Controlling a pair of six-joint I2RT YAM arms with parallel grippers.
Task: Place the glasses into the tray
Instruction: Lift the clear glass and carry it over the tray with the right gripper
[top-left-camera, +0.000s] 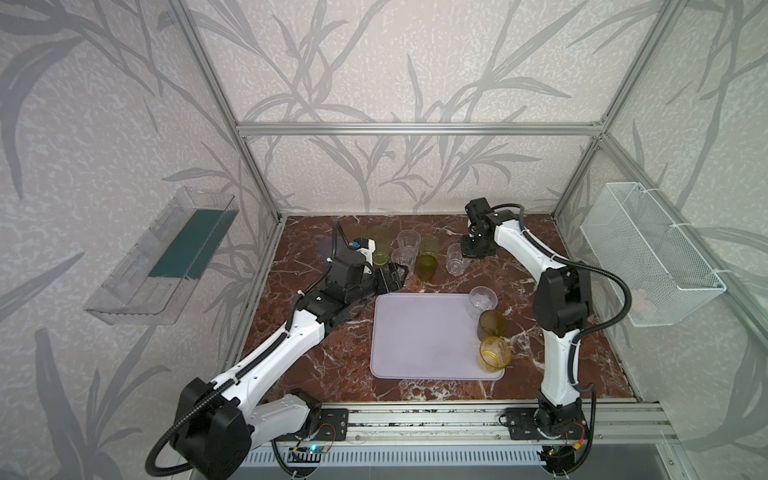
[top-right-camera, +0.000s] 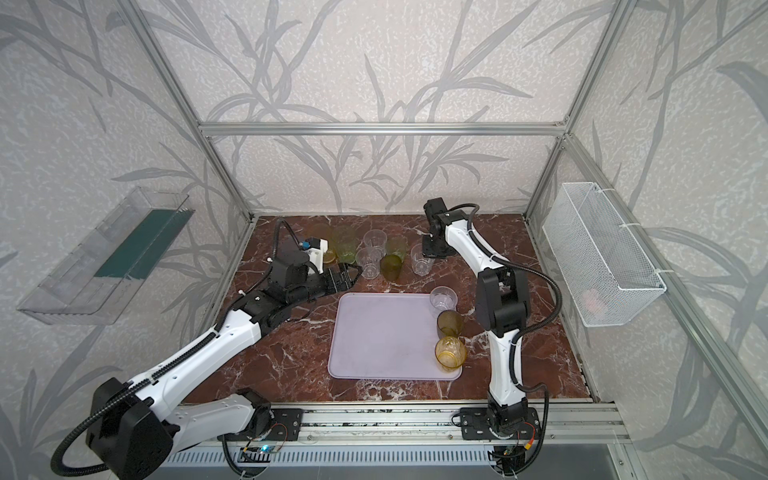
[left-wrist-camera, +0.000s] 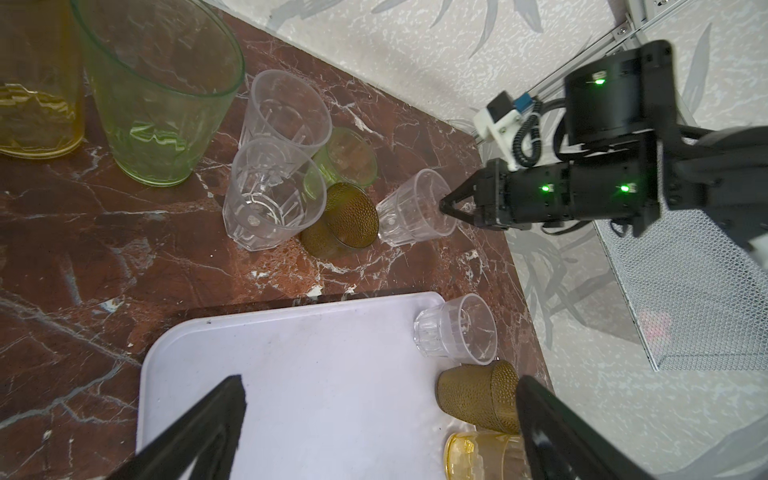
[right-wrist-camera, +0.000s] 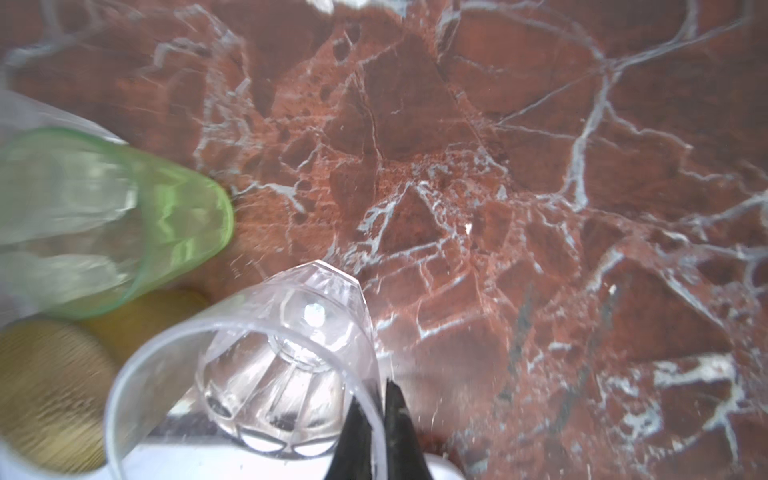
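A clear faceted glass (left-wrist-camera: 415, 208) stands on the red marble table (left-wrist-camera: 104, 249), behind the lilac tray (left-wrist-camera: 291, 374) where three glasses (left-wrist-camera: 457, 332) already sit. The right end effector (left-wrist-camera: 449, 206) pinches its rim: grasping step. Next, seemingly, a steady lift across. The left end effector (top-left-camera: 394, 279) hovers wide open, empty.

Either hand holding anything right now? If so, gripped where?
Right hand pinches the clear glass by its rim wall, one finger inside, one outside. Left hand is open, holding nothing.
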